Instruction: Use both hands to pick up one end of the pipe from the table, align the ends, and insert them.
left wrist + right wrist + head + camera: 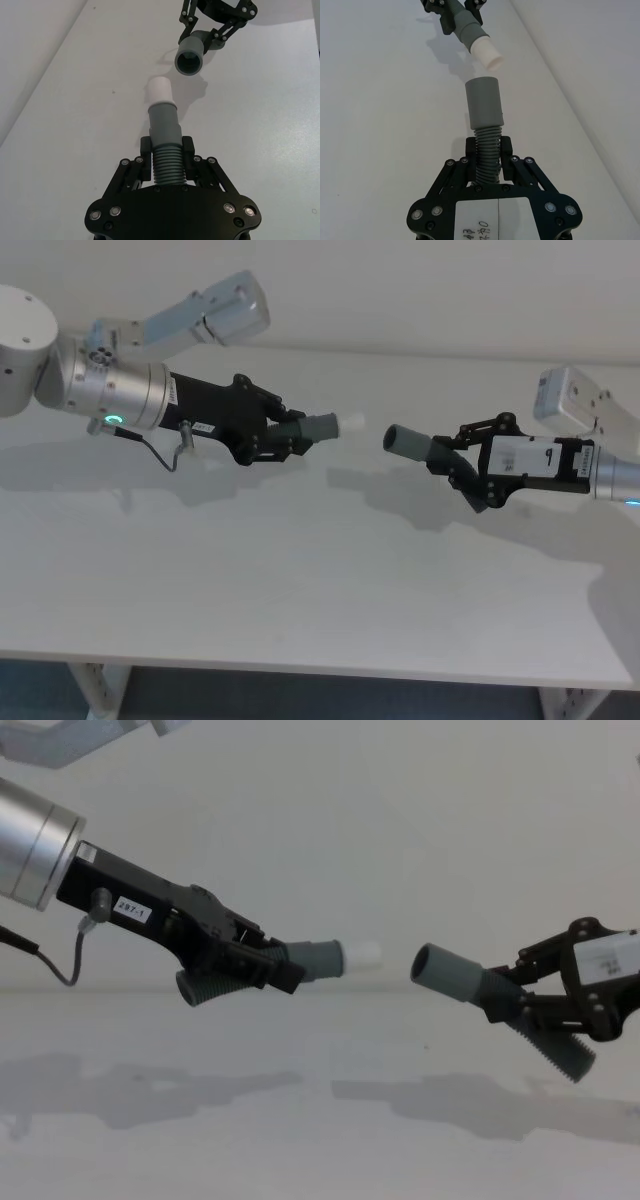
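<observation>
From the head view we see the left gripper (283, 436) closed on the ribbed middle of the left pipe (318, 427), lifted off the table (300, 580), with the white tip (351, 423) pointing toward the right arm. The right gripper (468, 468) is likewise clamped on the right pipe (420, 446), whose open cuff (403, 439) faces the tip across a small gap; the two ends are near but apart, the cuff sitting slightly lower in this view. In the left wrist view we see the fingers (145, 146) pinched against the ribs of the left pipe (165, 145), the tip (159, 91) projecting beyond them, and past it the dark mouth of the cuff (189, 61), offset a little to one side. In the right wrist view we see that gripper's fingers (507, 148) squeezing the ribbed part of the right pipe (487, 150), the cuff (483, 103) standing just short of the tip (486, 53), which is tilted relative to it. From the chest view we see both pipes held clear above the table (300, 1140), the tip (361, 956) and the cuff (445, 971) at about the same height, separated, the cuff angled slightly upward.
</observation>
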{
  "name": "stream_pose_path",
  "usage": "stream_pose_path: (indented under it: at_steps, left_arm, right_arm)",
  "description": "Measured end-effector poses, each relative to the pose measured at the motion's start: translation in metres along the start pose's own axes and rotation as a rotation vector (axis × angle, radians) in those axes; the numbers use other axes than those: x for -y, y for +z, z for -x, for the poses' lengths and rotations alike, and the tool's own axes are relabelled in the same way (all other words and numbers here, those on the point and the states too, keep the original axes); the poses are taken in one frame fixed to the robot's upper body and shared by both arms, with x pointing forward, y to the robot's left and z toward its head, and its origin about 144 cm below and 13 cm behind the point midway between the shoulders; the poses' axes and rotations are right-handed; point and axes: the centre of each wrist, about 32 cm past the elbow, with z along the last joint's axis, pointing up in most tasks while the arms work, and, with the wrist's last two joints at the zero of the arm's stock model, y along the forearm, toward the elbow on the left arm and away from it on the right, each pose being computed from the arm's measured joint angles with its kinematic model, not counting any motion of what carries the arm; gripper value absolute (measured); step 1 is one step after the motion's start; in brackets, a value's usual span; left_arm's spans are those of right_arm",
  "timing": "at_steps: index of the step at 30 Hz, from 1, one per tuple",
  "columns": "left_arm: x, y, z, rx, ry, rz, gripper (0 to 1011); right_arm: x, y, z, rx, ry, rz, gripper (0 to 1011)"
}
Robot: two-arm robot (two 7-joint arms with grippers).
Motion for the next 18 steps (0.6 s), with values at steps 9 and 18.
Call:
stream_pose_path:
  at_steps: [9,18]
  left_arm:
    - [0.002,0.000,-0.001,0.001,-0.008,0.013,347]
    - [0.003,-0.002,-0.002,-0.004,-0.019,0.032,347]
  right_arm:
    - [-0.006,0.003,-0.002,0.029,0.015,0.016,271]
    - [-0.011,0.006,-0.003,0.058,0.040,0.032,271]
